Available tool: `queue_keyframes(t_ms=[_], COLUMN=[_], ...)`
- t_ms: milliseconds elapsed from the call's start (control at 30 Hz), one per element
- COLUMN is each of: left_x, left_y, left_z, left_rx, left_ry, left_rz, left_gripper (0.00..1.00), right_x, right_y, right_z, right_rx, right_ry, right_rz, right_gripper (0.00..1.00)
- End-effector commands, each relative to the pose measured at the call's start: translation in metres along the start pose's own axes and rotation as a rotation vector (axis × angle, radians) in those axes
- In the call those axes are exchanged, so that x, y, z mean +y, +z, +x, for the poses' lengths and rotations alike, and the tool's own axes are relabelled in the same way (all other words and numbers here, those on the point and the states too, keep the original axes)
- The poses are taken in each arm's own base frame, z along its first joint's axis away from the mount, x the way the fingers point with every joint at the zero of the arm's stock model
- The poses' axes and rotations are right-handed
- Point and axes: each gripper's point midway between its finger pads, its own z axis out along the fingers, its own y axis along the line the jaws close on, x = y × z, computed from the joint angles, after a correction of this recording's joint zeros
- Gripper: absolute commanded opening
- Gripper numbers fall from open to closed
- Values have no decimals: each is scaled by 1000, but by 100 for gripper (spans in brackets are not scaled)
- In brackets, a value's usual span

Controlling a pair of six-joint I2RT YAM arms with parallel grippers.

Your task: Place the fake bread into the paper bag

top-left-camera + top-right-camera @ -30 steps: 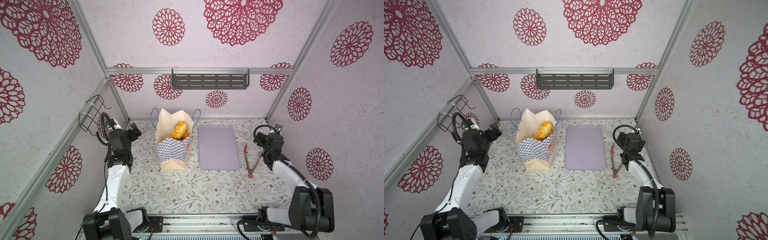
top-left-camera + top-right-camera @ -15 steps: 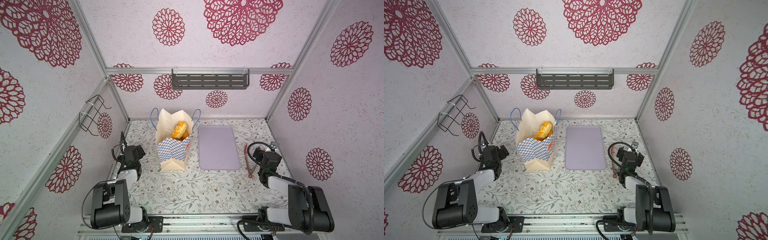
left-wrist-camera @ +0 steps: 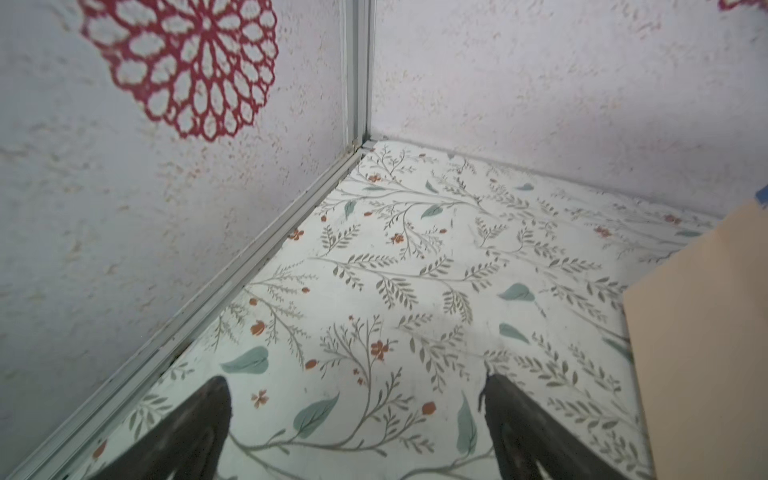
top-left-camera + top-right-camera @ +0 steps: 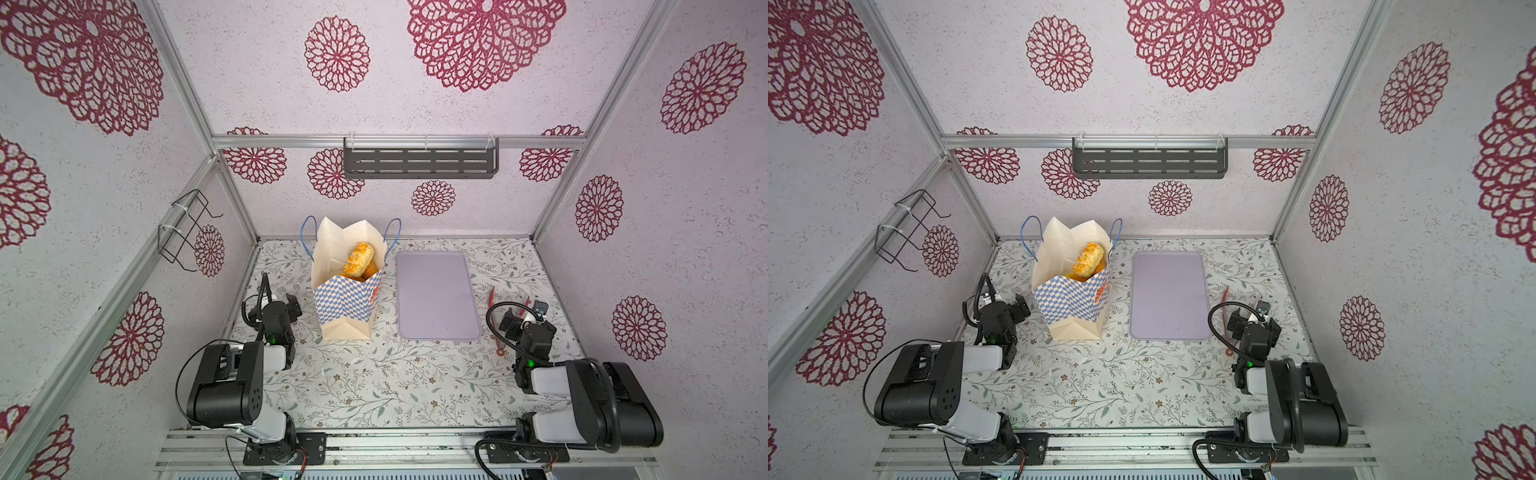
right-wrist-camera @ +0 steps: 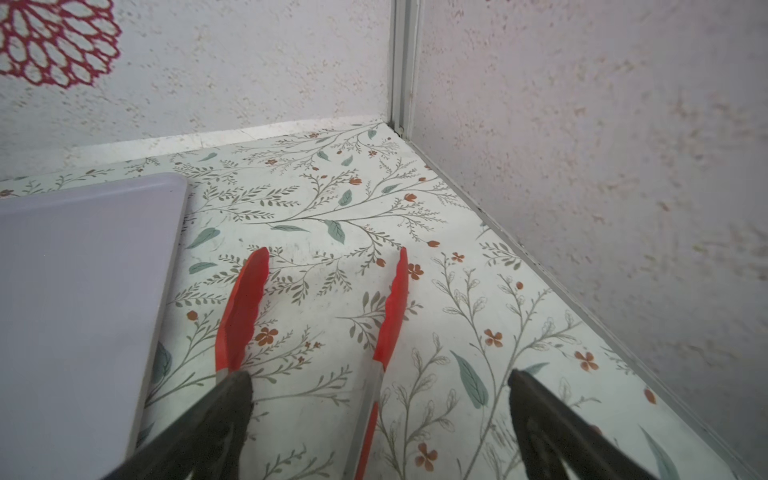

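**Tray** (image 4: 436, 297): lilac, lying flat on the table (image 4: 374, 386); serving as the landmark for all entries.

**Bag** (image 4: 345, 299): standing upright just beside the tray on the left-arm side. A narrow strip of table is showing between their edges, and the bag's mouth is gaping upward.

**Bread** (image 4: 359, 258): sitting inside the bag. The top loaf is leaning toward the rim nearest the tray, with darker pieces lying beneath it.

**Tongs** (image 5: 243, 307): red, lying on the table just off the tray's right-arm edge, tips spread apart.

**Left gripper** (image 3: 355, 380): hanging low on the far side of the bag from the tray. Its fingers are spread wide and gripping nothing.

**Right gripper** (image 5: 378, 376): hanging low over the tongs beside the tray's right-arm edge, fingers spread wide. Whether a finger is touching the tongs cannot be told.

**Open room**: a broad stretch of floral table is lying free between the tray's near edge and the arm bases.

**Change**: a second ago both arms were reaching high and forward; now they are sitting folded back and low. The bag, bread, tray and tongs are keeping their places.
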Motion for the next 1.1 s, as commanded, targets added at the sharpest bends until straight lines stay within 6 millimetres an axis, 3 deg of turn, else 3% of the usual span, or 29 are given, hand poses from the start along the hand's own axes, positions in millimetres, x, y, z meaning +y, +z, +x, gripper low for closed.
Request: queue_keyframes(t_ms=[0, 267, 1067], left_x=[-3, -3, -1], left_y=[-1, 0, 3], left_z=[-26, -25, -24], left_rx=[-106, -95, -85], left_ry=[-3, -1, -14], left_rz=[3, 1, 11], left_gripper=[97, 97, 97], right_x=[17, 26, 28], right_y=[-8, 19, 16], right_z=[-34, -26, -28], right_rx=[-190, -63, -82], right_ry=[-2, -40, -57], right_rz=[-71, -60, -54], right_gripper=[99, 99, 99])
